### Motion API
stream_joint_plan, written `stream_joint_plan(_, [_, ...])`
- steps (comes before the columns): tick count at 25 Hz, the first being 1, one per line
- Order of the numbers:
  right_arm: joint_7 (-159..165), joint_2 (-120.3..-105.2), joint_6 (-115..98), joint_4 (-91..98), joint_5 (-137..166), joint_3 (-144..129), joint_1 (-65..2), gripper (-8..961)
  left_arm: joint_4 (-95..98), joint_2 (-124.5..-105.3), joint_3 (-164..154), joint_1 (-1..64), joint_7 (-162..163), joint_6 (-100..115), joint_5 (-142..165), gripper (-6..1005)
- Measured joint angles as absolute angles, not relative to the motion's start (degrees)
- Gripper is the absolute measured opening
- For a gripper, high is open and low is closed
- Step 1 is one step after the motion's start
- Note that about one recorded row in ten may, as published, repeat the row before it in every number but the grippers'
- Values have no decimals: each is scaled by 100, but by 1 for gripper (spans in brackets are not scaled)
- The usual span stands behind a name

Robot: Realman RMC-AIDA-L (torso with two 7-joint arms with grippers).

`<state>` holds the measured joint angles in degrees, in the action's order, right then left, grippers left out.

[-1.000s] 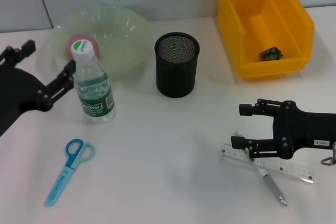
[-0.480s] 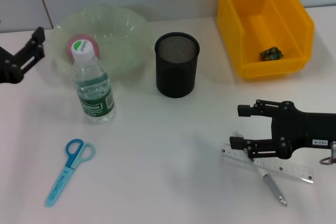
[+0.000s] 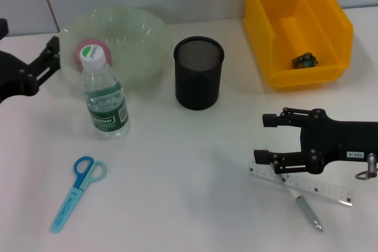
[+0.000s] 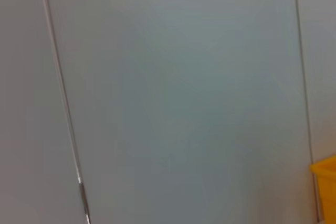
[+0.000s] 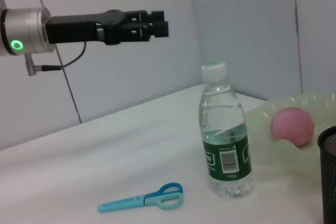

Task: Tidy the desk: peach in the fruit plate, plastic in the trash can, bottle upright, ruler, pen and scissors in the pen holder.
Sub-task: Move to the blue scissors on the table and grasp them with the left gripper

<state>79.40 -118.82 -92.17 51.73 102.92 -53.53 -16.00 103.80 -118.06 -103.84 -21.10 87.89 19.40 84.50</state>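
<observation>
The white desk [image 3: 177,205] carries a yellow trash can [image 3: 331,25] at far right, with a small dark-green scrap of plastic [image 3: 306,59] lying on its floor. At far left sits the pale green fruit plate [image 3: 136,33], holding the pink peach [image 3: 87,48]. The right gripper [image 3: 265,138] hovers low at near right, its jaws spread wide and holding nothing, the lower finger just over the left end of the ruler [image 3: 319,189]. The left gripper [image 5: 160,24] hangs raised above the far-left edge of the desk, well apart from everything, fingers spread wide with nothing between them. The black mesh pen holder [image 3: 199,72] stands centre-far. The bottle [image 3: 105,101] stands upright just in front of the plate. The blue scissors [image 3: 78,193] lie near left. The pen [image 3: 308,209] lies under the ruler, crossing it.
</observation>
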Motion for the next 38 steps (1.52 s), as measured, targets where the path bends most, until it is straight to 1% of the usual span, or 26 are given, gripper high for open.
stream_joint_plan(1, [7942,-11884,-9207,5171,10310,-5351,-1605,832,10336,-11806,-10560,-1988,8539,1714,8568,790])
stream_joint_plan(6, [8044,-11898,-9198,5201,10363,-5342,-1603,832,10416,-11809,-10490,-1983,8476,1839,8597,789])
stream_joint_plan(10, [8070,-11896,-9199,5216,10394,-5300,-1598,833,10547,-11770,-9845,-1933,9143,2797,8716,788])
stream_joint_plan(13, [8077,-11898,-9208,5244,10395,-5296,-1591,833,10772,-11823,-9346,-1876,10259,3465,9642,787])
stream_joint_plan(17, [8077,-11898,-9207,5252,10397,-5297,-1595,833,11082,-11826,-9026,-1710,11454,4168,10619,787])
stream_joint_plan(19, [8078,-11899,-9207,5256,10398,-5298,-1603,833,11210,-11830,-8808,-1594,11916,4595,10930,786])
stream_joint_plan(21, [8078,-11901,-9208,5256,10398,-5299,-1603,833,11335,-11836,-8352,-1343,12615,5406,11219,786])
stream_joint_plan(22, [8077,-11903,-9210,5257,10398,-5300,-1602,833,11335,-11836,-8352,-1343,12615,5406,11219,786])
stream_joint_plan(24, [8077,-11904,-9211,5264,10398,-5300,-1574,833,11526,-11835,-8039,-938,13509,6420,12129,785])
stream_joint_plan(28, [8077,-11904,-9209,5266,10398,-5300,-1543,833,11736,-11855,-8202,-690,14118,7034,12980,785])
stream_joint_plan(37, [8052,-11900,-9208,5264,10391,-5201,-1457,832,11764,-11854,-8337,-453,14838,7668,13538,783])
stream_joint_plan(38, [8050,-11900,-9208,5266,10390,-5187,-1449,832,11767,-11857,-8673,-292,15265,7830,14272,783])
